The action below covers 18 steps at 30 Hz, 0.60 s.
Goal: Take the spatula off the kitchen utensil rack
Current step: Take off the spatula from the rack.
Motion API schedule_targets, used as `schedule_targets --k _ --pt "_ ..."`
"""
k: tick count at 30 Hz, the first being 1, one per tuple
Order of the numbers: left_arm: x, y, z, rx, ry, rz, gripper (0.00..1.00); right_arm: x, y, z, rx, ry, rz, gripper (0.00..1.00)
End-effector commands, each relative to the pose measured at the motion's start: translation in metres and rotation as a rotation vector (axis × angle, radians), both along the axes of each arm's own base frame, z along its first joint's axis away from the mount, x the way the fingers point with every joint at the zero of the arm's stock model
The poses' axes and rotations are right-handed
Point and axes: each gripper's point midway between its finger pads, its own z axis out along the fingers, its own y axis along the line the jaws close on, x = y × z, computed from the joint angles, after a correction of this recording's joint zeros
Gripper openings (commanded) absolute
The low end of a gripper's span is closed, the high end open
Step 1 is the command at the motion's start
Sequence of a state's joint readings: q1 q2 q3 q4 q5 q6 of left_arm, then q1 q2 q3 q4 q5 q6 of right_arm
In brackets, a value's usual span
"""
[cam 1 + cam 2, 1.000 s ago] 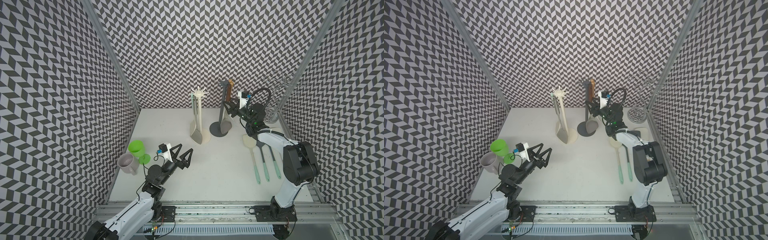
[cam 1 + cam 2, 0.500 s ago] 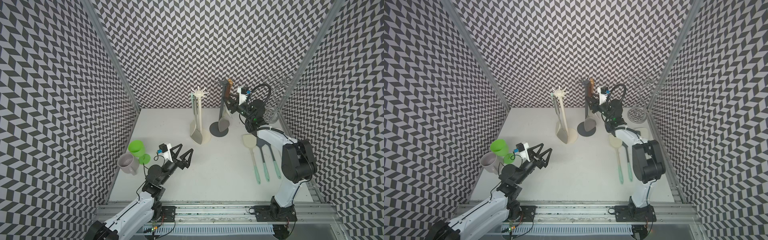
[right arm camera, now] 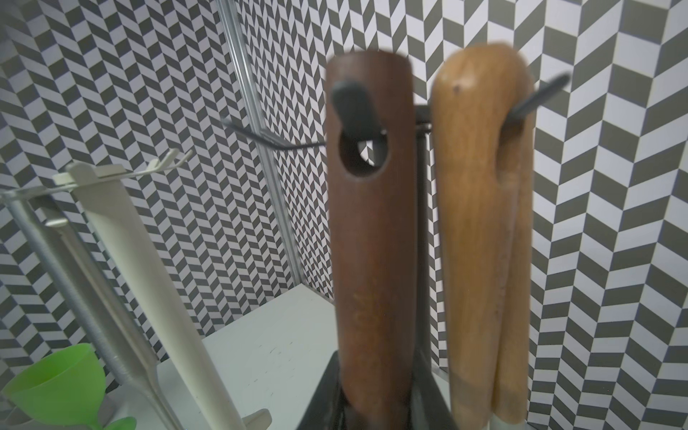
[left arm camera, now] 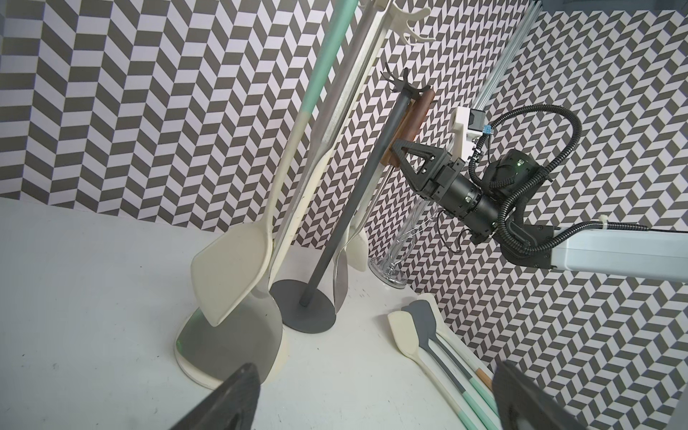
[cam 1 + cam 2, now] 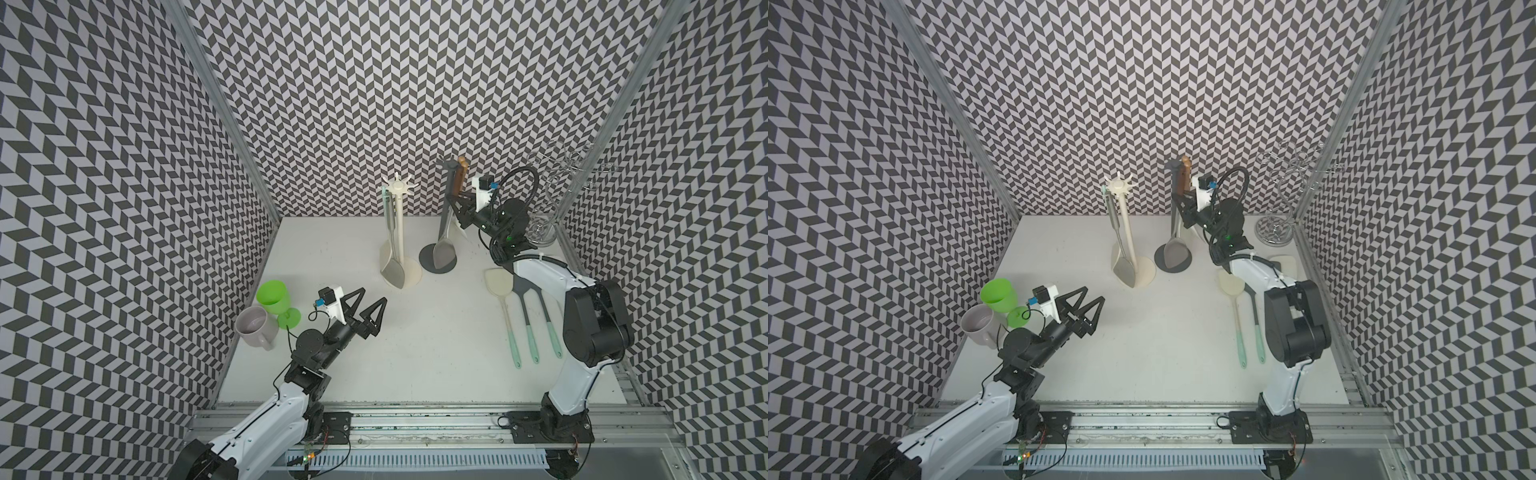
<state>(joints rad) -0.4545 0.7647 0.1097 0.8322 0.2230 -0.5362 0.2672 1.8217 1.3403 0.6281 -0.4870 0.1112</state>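
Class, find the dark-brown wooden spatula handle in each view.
In a top view: dark-brown handle upper right of centre.
In a top view: above centre.
Left wrist: upper right of centre.
Right wrist: centre, close up.
Shared landmark: grey rack pole beside it.

The spatula (image 3: 368, 242), with a dark brown wooden handle and a grey metal blade, hangs upright by its handle hole from a hook of the dark grey kitchen utensil rack (image 5: 425, 257), blade down by the rack's round base.
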Motion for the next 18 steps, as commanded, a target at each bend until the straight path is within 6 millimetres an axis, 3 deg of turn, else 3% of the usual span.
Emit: schedule_targets --k 1,7,13,18 --pt "-0.002 -0.001 0.008 -0.007 -0.034 -0.009 0.99 -0.011 -0.001 0.027 -0.029 -0.089 -0.008 0.17" --pt "-0.003 0.0 0.009 -0.008 -0.039 -0.006 0.99 -0.02 -0.01 0.036 -0.034 -0.103 -0.07 0.0" --pt "-0.004 0.0 0.01 -0.007 -0.043 -0.006 0.99 -0.031 -0.026 0.042 -0.009 -0.102 -0.156 0.0" --pt "-0.004 -0.001 0.01 -0.004 -0.046 -0.009 0.98 -0.046 -0.025 0.052 0.0 -0.135 -0.133 0.0"
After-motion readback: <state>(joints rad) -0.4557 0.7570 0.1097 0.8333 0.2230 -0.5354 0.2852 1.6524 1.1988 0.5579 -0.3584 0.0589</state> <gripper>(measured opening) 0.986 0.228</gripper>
